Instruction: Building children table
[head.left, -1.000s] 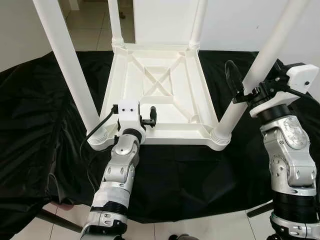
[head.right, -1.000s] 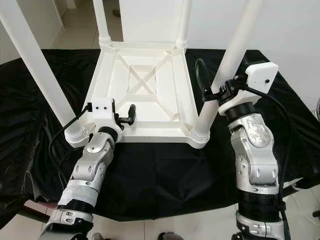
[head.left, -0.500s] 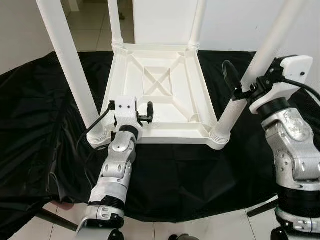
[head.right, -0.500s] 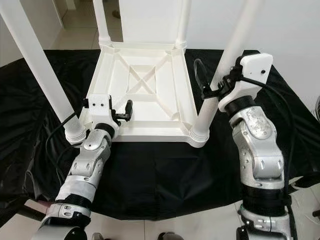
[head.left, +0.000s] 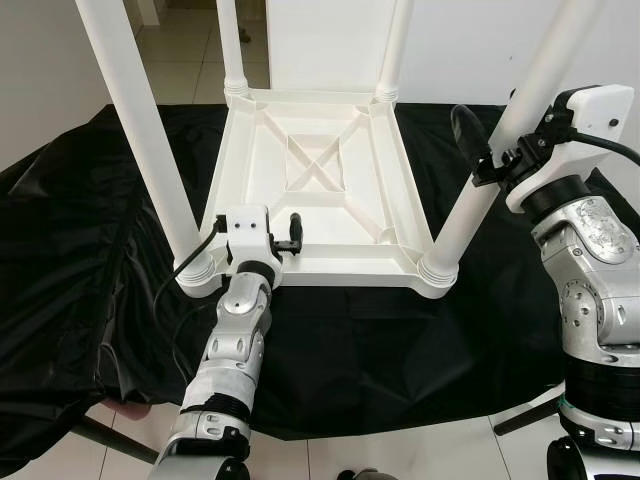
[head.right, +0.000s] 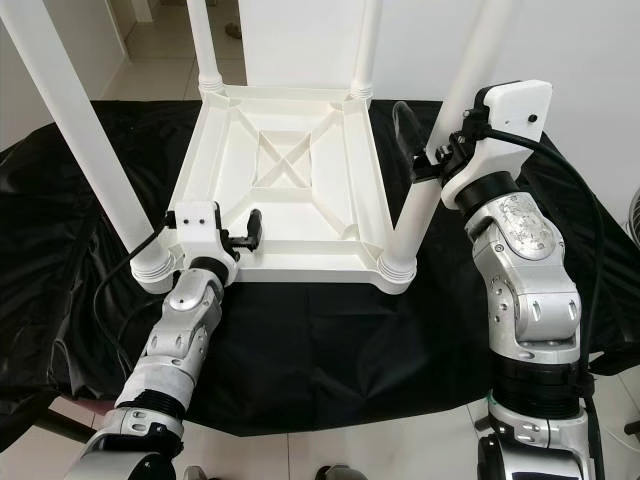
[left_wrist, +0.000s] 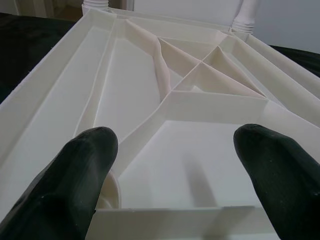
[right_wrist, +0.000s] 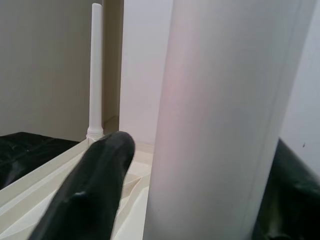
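Inverted white table (head.left: 320, 190) lies on black cloth (head.left: 90, 260). Left gripper (left_wrist: 170, 165) open at near rim; right gripper (right_wrist: 200, 190) straddles near-right leg (head.left: 500, 150), grip indeterminate.

4 table legs (head.left: 140, 130) – tops cut off by frame edge.

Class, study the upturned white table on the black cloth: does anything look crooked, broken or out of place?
Nothing stands out. The table lies underside up, all four legs seated in its corners. The right gripper straddles the near right leg.
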